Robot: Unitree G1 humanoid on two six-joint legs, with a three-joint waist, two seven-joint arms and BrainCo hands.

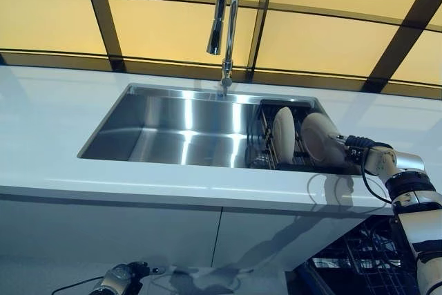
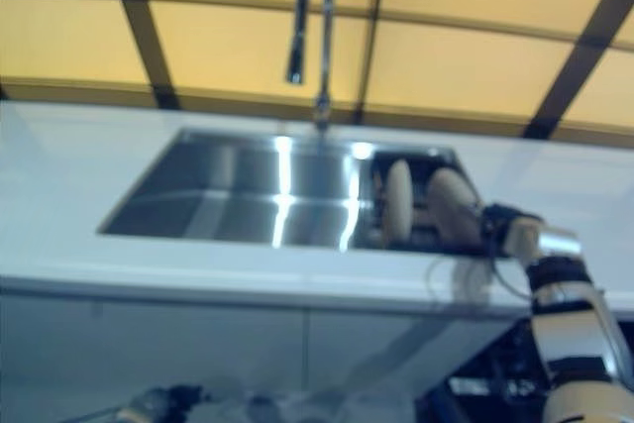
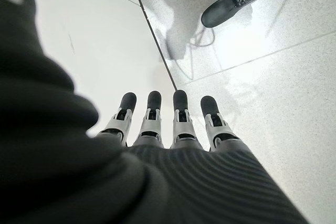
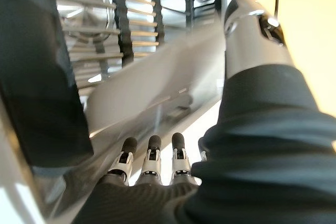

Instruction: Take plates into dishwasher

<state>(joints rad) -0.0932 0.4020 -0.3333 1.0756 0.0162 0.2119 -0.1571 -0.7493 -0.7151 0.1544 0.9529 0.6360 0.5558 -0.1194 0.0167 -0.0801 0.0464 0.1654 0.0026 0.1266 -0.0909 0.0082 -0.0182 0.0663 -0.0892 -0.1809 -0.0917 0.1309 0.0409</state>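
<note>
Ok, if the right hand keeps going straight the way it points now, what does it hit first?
Most likely the nearer plate in the rack in the sink: the right hand points at its rim from the right, very close. Contact itself can't be confirmed.

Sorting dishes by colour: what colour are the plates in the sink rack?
White or cream plates, clearest in the left eye view.

sink (image 1: 166, 136): brushed shiny steel | faucet (image 1: 224, 12): polished metal | countertop (image 1: 48, 122): smooth glossy white | plates (image 1: 321, 139): glossy cream
</note>
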